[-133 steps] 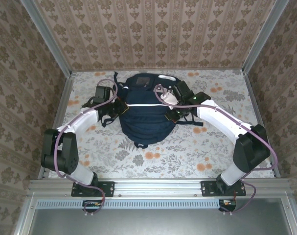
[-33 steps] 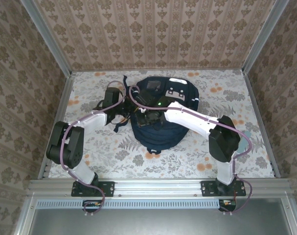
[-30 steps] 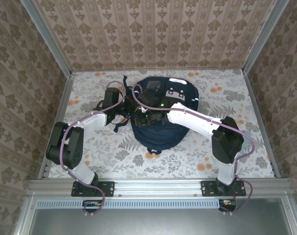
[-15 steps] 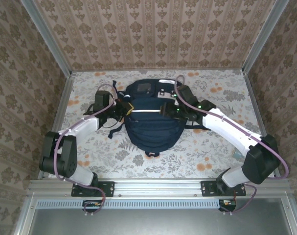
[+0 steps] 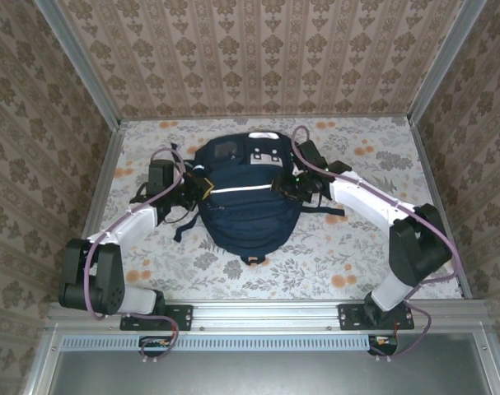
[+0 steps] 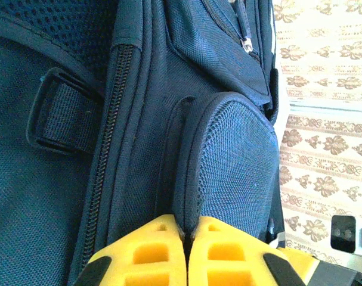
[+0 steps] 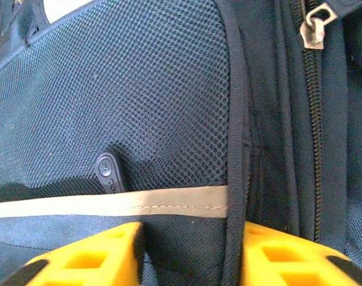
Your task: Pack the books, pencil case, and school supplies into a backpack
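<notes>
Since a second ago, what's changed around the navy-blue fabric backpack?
The right arm swung back from across the navy-blue fabric backpack to its right side, right gripper at the mesh pocket. The backpack slid left. The left gripper stayed shut on its left edge.

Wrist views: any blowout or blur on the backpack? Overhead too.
Left wrist: backpack mesh sharp, wallpaper at right washed out. Right wrist: mesh crisp, top-left corner blown white, zipper pull bright. Top external: even light, backpack reads dark with little fabric detail.
</notes>
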Controlling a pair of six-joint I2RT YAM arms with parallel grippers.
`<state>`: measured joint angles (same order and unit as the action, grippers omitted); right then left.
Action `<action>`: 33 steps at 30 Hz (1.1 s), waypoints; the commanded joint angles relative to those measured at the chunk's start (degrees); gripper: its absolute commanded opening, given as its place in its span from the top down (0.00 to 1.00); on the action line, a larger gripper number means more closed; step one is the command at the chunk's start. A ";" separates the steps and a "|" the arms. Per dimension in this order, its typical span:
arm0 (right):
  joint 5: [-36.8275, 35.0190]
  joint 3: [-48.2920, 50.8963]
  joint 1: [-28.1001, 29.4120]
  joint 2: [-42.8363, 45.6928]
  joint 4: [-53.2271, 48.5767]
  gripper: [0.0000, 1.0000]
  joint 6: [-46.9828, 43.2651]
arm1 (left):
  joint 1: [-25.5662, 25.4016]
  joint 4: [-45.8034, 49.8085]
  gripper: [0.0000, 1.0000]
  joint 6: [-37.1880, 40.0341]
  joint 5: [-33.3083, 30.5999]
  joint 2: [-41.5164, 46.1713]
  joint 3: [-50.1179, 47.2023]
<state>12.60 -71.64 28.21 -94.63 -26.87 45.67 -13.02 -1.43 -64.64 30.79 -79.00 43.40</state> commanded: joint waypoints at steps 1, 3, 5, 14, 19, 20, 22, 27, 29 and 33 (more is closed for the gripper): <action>6.61 -5.99 0.46 -4.33 5.83 0.67 -2.20 | 0.37 2.01 1.00 1.51 -0.50 1.48 -0.01; 8.12 -8.95 0.50 -7.32 5.82 0.68 -4.31 | 0.53 2.68 0.99 1.96 -0.62 1.58 0.28; 7.62 -11.69 0.45 -9.38 3.79 0.66 -6.18 | 0.88 4.38 0.89 3.05 -0.87 1.81 0.92; -11.81 -6.56 -3.89 2.39 -7.59 0.27 -11.76 | 3.32 22.39 0.42 16.42 -5.67 4.74 8.02; -27.77 0.59 -10.58 11.33 -13.73 0.12 -13.75 | 4.05 29.01 0.32 22.38 -8.75 6.87 11.32; -30.65 1.66 -12.41 12.20 -15.52 0.09 -14.05 | 4.18 30.05 0.31 23.32 -9.19 7.17 12.14; -35.00 4.12 -15.68 13.79 -17.44 0.01 -14.25 | 4.20 31.40 0.27 24.91 -9.79 7.75 13.08; -38.65 11.33 -24.41 18.40 -18.44 0.01 -13.60 | 4.15 32.24 0.19 27.98 -10.70 8.94 14.04; -39.99 13.68 -27.63 19.36 -18.78 0.00 -12.50 | 4.15 32.13 0.16 28.95 -10.36 8.95 14.49; -41.69 17.32 -32.30 20.04 -18.83 0.01 -10.23 | 3.86 32.06 0.13 30.30 -9.52 8.78 15.41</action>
<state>-24.56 -55.92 -2.35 -76.18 -43.38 33.45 -9.28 29.06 -37.76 21.17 -71.07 56.25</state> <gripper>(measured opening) 0.995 0.865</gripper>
